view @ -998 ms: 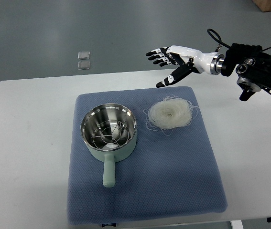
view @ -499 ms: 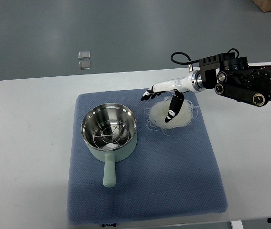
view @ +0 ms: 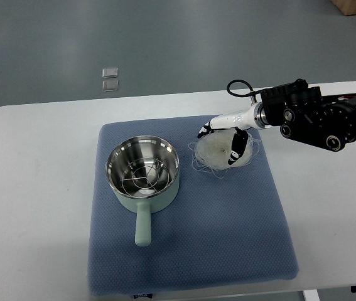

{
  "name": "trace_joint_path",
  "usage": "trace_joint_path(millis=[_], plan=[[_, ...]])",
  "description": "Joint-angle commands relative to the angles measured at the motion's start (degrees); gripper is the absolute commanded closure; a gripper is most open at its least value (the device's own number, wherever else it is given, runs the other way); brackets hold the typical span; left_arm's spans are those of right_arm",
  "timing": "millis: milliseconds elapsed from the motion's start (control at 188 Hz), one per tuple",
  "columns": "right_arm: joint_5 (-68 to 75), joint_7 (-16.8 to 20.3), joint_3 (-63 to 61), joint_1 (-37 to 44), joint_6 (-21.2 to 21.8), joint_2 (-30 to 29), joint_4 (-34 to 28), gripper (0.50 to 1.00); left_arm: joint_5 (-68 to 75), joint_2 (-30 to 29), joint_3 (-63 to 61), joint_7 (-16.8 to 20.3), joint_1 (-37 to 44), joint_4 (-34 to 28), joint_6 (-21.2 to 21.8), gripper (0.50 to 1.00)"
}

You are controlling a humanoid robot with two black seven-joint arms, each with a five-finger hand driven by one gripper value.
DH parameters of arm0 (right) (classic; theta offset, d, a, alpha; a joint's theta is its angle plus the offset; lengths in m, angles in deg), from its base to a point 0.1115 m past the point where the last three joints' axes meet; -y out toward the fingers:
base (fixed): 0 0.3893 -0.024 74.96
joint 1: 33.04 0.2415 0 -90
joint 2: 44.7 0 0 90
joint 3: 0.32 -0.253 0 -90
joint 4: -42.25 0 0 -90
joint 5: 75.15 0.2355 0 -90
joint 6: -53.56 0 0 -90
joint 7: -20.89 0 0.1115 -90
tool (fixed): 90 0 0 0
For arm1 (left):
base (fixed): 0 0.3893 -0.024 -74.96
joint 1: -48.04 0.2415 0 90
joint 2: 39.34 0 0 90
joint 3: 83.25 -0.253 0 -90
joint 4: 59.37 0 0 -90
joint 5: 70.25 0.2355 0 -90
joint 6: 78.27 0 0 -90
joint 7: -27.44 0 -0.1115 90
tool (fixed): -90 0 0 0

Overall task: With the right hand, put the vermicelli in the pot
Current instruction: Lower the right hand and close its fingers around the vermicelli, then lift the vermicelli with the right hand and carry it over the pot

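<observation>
We are reaching in with our right hand, and its fingers are curling down around the vermicelli, thumb on the near side and the others at the far edge; whether they are gripping it yet we cannot tell. The white nest is lying under the fingers on the blue mat. Left of the fingers, the pot is sitting on the same mat, holding a wire rack on its steel floor, its pale green handle pointing toward us. Nothing is lying between nest and pot. The desk is carrying the mat.
</observation>
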Motion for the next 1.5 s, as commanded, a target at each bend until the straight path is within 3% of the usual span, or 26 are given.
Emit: trace_joint_path(millis=[0,207,329,382,387,403,409,414,419,425,430,440,621,812,1045,1284,1497], plan=[[-0.5,0.0,0.1,-0.9,-0.1,-0.2,0.6,0.601,0.0,0.0,0.0,0.0,0.0,0.0,0.0,0.5],[-0.9,0.0,1.1,-2.4,-1.5,-1.3,1.4,0.64,0.0,0.0,0.0,0.0,0.1,0.0,0.0,0.5],[-0.9,0.0,2.5,-2.4,-2.4,-1.7,1.9,0.726,0.0,0.0,0.0,0.0,0.0,0.0,0.0,0.5],[-1.0,0.0,2.6,-2.5,-2.4,-1.7,1.9,0.803,0.0,0.0,0.0,0.0,0.0,0.0,0.0,0.5],[-1.0,0.0,2.6,-2.5,-2.4,-1.7,1.9,0.836,0.0,0.0,0.0,0.0,0.0,0.0,0.0,0.5],[-1.0,0.0,2.6,-2.5,-2.4,-1.7,1.9,0.867,0.0,0.0,-0.1,0.0,0.0,0.0,0.0,0.5],[-1.0,0.0,2.6,-2.5,-2.4,-1.7,1.9,0.905,0.0,0.0,-0.1,0.0,0.0,0.0,0.0,0.5],[-1.0,0.0,2.6,-2.5,-2.4,-1.7,1.9,0.906,0.0,0.0,-0.1,0.0,0.0,0.0,0.0,0.5],[-1.0,0.0,2.6,-2.5,-2.4,-1.7,1.9,0.944,0.0,0.0,0.0,0.0,0.0,0.0,0.0,0.5],[-1.0,0.0,2.6,-2.5,-2.4,-1.7,1.9,0.944,0.0,0.0,0.0,0.0,0.0,0.0,0.0,0.5],[-1.0,0.0,2.6,-2.5,-2.4,-1.7,1.9,0.983,0.0,0.0,-0.1,0.0,0.0,0.0,0.0,0.5],[-1.0,-0.1,2.6,-2.5,-2.3,-1.7,1.9,1.0,0.0,0.0,0.0,0.0,0.0,0.0,0.0,0.5],[-1.4,-0.1,2.5,-2.2,-2.7,-1.4,2.3,1.0,0.0,0.0,-0.1,0.0,0.0,0.1,0.0,0.5],[-0.7,-0.4,0.9,-1.1,-6.9,0.4,1.9,1.0,0.0,0.0,0.0,0.0,0.0,0.1,0.0,0.5],[1.0,-0.6,-7.3,8.0,-6.1,5.0,-2.9,1.0,0.0,0.0,0.0,0.0,0.0,0.0,0.0,0.5],[2.6,-1.8,-7.7,13.2,-5.4,4.8,-8.9,1.0,0.0,0.0,0.3,0.0,0.0,0.0,0.0,0.5],[2.7,-3.1,-7.8,13.5,-5.7,1.2,-11.5,1.0,0.0,0.0,0.3,0.0,0.0,0.1,0.0,0.5]])
